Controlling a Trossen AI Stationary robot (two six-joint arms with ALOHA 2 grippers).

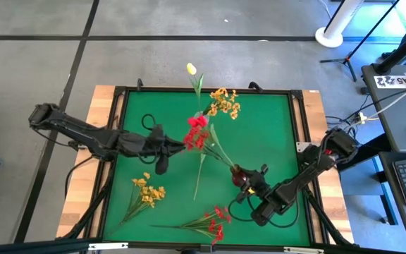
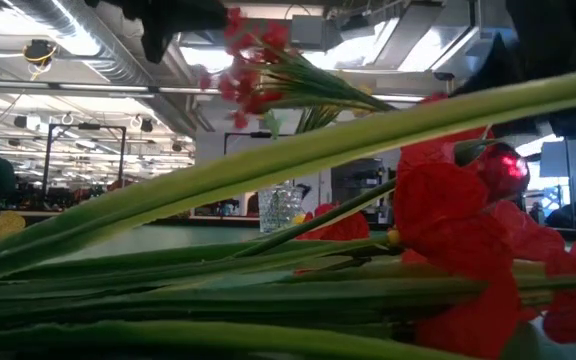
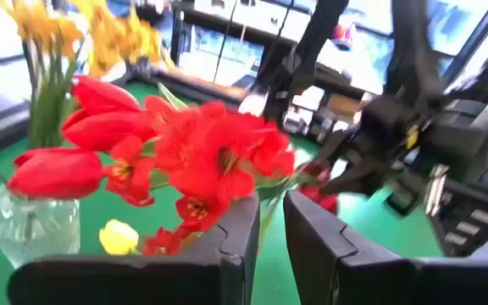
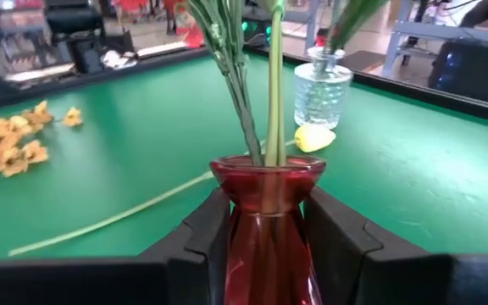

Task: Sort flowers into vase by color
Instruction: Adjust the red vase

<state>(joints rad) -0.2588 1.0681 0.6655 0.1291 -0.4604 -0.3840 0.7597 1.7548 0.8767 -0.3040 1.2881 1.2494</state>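
A bunch of red flowers stands slanting in a red glass vase. Its stems lean toward the table's far left. My left gripper comes from the left and is slightly open beside the blooms, holding nothing. My right gripper comes from the near right and is shut on the red vase. A clear glass vase near the far middle holds a yellow tulip and a yellow spray. My left gripper has no stem of the red bunch between its two fingers, close beside the blooms, coming about level from the table's left. The bunch is up off the table, its lower ends in the red vase. My right gripper pinches the red vase's neck, just under the flared rim, between its two fingers, coming nearly level from the near right. The vase stands upright in the hold. Whether its foot is on the table is hidden.
A loose yellow tulip lies on the green mat with its long stem running toward the near edge. A yellow spray lies near left and a red spray at the near edge, filling the low view.
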